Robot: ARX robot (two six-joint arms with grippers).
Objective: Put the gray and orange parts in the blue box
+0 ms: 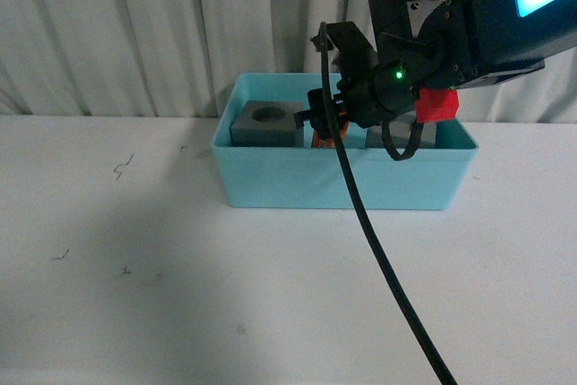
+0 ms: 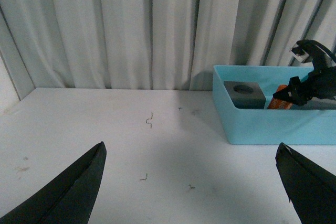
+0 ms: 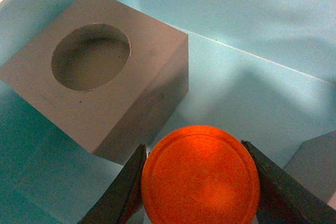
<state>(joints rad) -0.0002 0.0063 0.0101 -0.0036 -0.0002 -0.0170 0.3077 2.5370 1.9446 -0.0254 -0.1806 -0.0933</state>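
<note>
The blue box (image 1: 343,182) stands on the white table toward the back. Inside at its left end sits a gray cube with a round hole (image 1: 264,123), also clear in the right wrist view (image 3: 100,98). A second gray cube (image 1: 401,137) shows partly behind the arm, with only its corner (image 3: 315,166) in the right wrist view. My right gripper (image 3: 198,182) is shut on the orange cylinder (image 3: 200,177), held tilted inside the box between the two cubes (image 1: 325,140). My left gripper (image 2: 191,182) hangs open over bare table, left of the box (image 2: 273,127).
A black cable (image 1: 379,250) hangs from the right arm down across the front of the box to the table's near edge. A pleated grey curtain (image 1: 135,24) closes off the back. The white table (image 1: 135,268) has a few small dark marks.
</note>
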